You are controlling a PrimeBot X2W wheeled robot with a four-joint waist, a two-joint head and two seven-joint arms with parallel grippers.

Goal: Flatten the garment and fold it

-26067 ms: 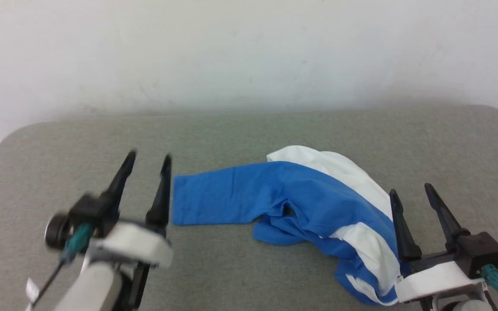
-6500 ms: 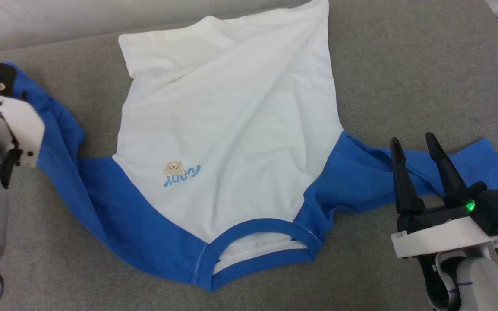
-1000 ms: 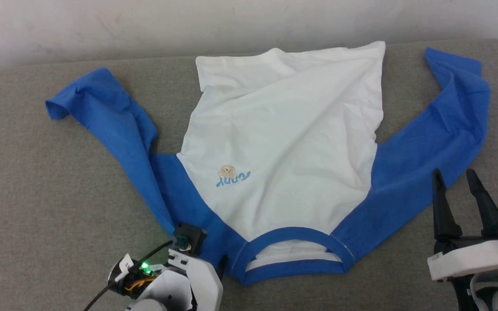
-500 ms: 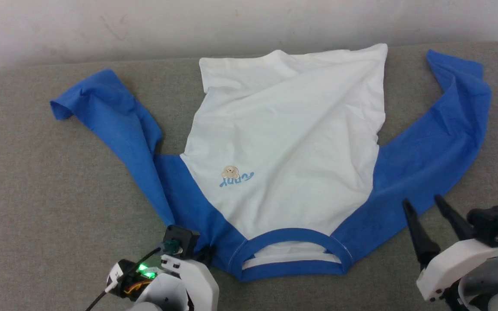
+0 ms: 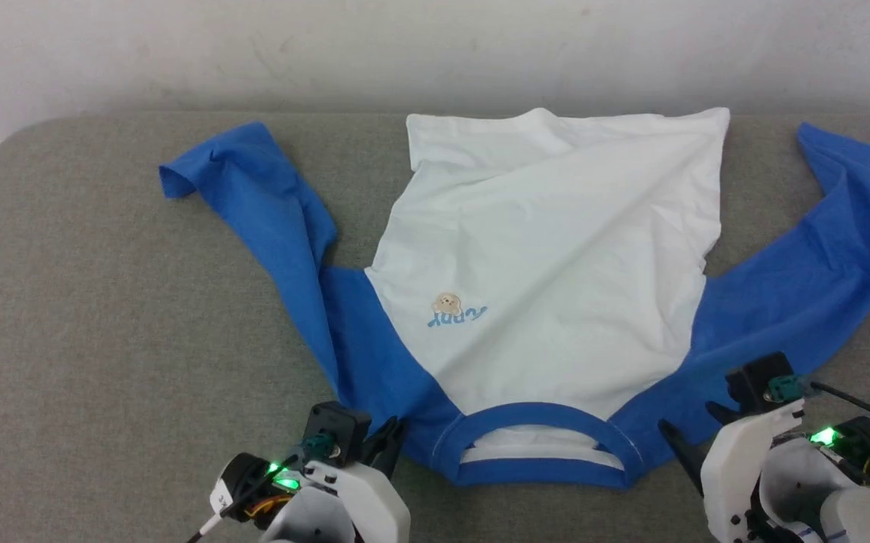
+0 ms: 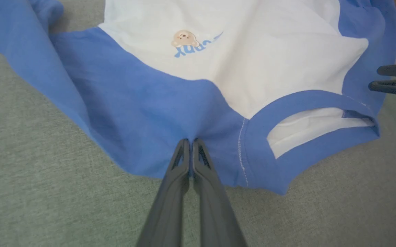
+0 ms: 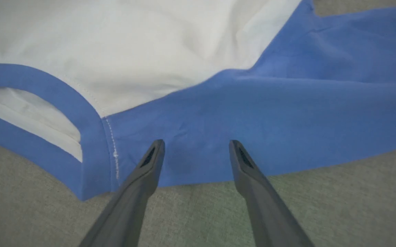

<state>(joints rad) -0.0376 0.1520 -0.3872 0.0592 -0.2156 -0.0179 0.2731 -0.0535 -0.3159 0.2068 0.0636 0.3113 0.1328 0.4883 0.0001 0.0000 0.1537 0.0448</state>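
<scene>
— Along the near edge of the grey surface (image 5: 103,339), what do the two arms have?

— The left gripper (image 6: 191,142) has its fingers pressed together on a small pleat of the blue shoulder cloth, just to the left of the neck band (image 5: 540,415). The right gripper (image 7: 197,145) has its fingers wide apart. Their tips stand over the other blue shoulder, just to the right of the band, and they hold nothing. Whether they touch the cloth, I cannot tell.

— And how does the garment (image 5: 556,249) lie?

— It is spread print side up in the middle, with the collar toward the near edge and the hem toward the far edge. So its long axis runs straight away from both grippers. The sleeves (image 5: 819,249) go out toward the far corners, and the white body has creases.

— What does the next move need?

— I think the right fingers should close on their shoulder, level with the left ones, so that both arms can pull evenly.
</scene>
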